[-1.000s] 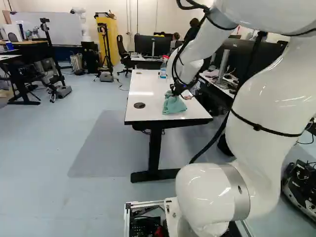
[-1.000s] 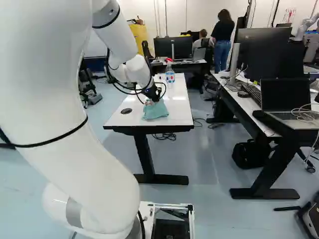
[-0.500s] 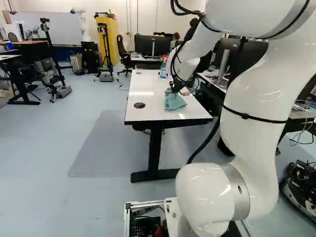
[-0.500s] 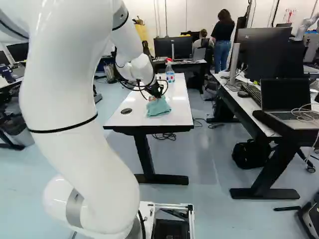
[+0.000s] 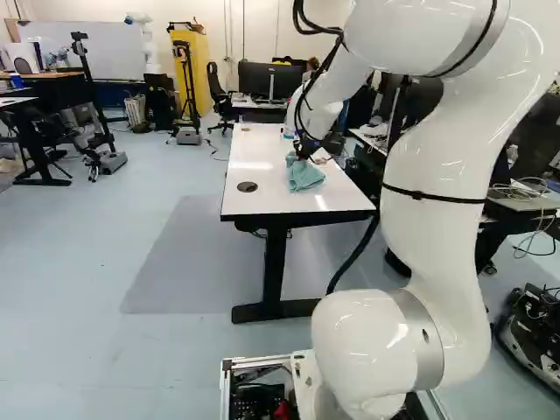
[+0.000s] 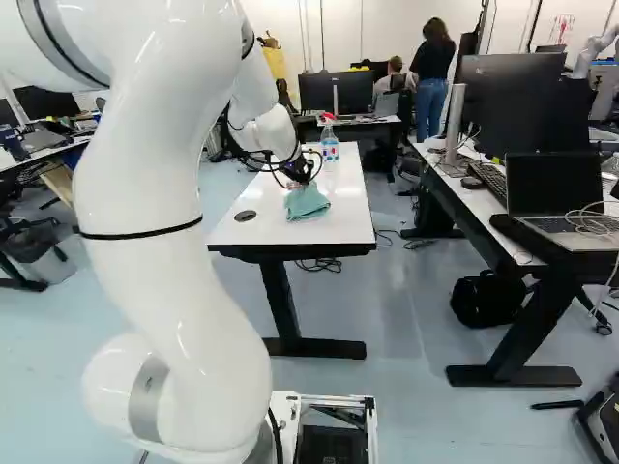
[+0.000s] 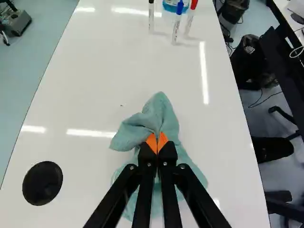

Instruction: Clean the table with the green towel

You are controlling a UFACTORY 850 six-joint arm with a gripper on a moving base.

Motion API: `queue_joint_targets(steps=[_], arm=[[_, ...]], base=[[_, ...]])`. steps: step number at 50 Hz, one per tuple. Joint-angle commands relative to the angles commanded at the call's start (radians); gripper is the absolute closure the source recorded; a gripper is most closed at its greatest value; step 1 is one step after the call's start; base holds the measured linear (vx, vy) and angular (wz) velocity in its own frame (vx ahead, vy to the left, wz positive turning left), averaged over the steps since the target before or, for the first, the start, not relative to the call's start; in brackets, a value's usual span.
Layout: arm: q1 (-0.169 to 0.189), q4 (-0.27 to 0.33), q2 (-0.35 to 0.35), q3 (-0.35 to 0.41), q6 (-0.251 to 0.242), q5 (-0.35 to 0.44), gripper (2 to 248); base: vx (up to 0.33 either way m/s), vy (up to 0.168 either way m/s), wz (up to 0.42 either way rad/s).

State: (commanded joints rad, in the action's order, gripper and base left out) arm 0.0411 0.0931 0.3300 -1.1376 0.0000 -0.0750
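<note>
The gripper [image 5: 303,156] is over the white table [image 5: 254,199] in the left base view, at the top of the green towel [image 5: 304,175]. Seen from the wrist, the gripper [image 7: 157,142] has its orange pads pinched together on a fold of the towel [image 7: 159,111]. The cloth lies bunched on the tabletop, spreading ahead of the fingers and beneath them. A small dark speck [image 7: 121,105] shows on the white surface beside the towel.
Three markers [image 7: 176,23] stand far ahead of the gripper, near a spray bottle [image 6: 330,143]. A round black cable cover [image 7: 42,183] is set in the tabletop. Right of the table, another desk [image 6: 484,205] carries monitors and a laptop. Another robot [image 6: 592,53] stands far back.
The arm has swung left in the left base view and reached slightly farther along the table, with the towel dragged along in the gripper. The base has stayed still.
</note>
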Motion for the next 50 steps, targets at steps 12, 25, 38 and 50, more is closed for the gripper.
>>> queue_joint_targets(steps=[12,25,38,50], arm=[[-0.028,0.000,0.042,-0.051,0.000,0.000,229],[-0.053,0.000,0.087,-0.107,0.000,0.000,229],[-0.053,0.000,0.109,-0.112,0.000,0.000,229],[-0.053,0.000,0.136,-0.117,0.000,0.000,229]], base=[[0.000,0.000,0.000],[0.000,0.000,0.000],[0.000,0.000,0.000],[0.000,0.000,0.000]])
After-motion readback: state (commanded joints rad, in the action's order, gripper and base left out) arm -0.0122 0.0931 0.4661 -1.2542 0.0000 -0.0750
